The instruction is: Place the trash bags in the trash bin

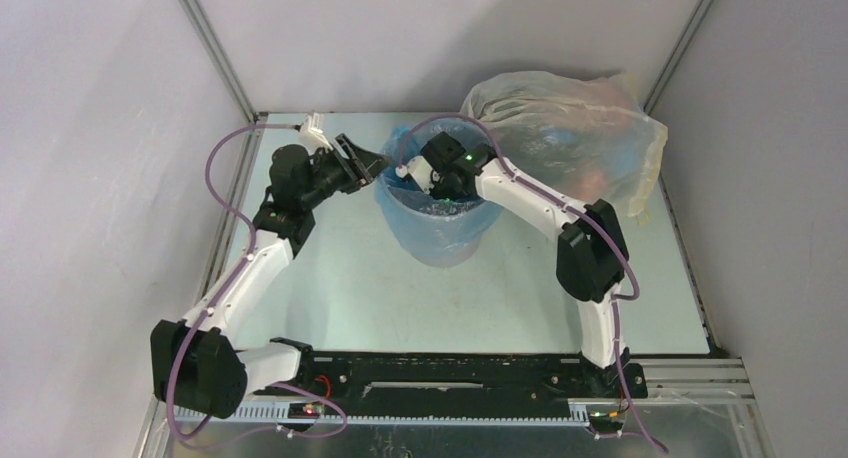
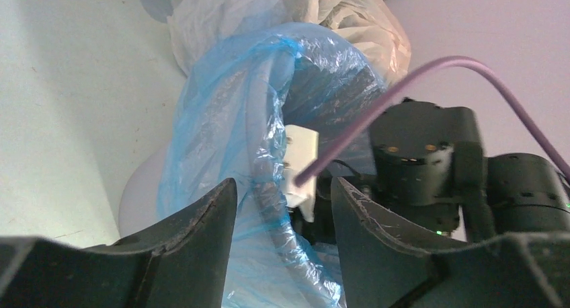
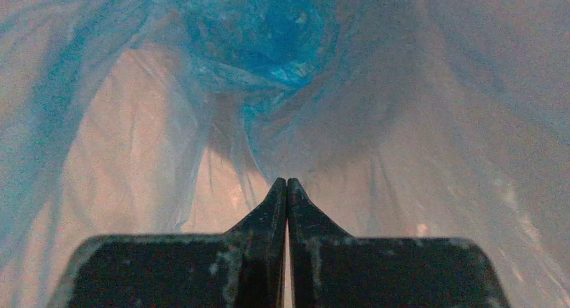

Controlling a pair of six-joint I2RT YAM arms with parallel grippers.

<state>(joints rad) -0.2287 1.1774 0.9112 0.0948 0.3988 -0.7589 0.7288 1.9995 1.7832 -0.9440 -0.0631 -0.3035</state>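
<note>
The light-blue trash bag (image 1: 432, 233) lines the pale grey-lavender trash bin (image 2: 138, 194) and is folded out over its rim. In the top view the bin (image 1: 440, 254) stands at the table's back middle. My left gripper (image 1: 373, 166) is open at the bin's left rim. In the left wrist view its jaws (image 2: 282, 187) straddle the bag-covered rim without closing on it. My right gripper (image 1: 425, 178) reaches down into the bin. In the right wrist view it (image 3: 287, 180) is shut, tips against the bag's film (image 3: 262, 46); nothing shows clearly between them.
A large clear whitish bag (image 1: 570, 138) stuffed with colourful items lies to the back right of the bin, touching it; it also shows in the left wrist view (image 2: 336, 12). Grey enclosure walls stand on three sides. The right arm's wrist (image 2: 417, 160) and purple cable hang over the bin mouth.
</note>
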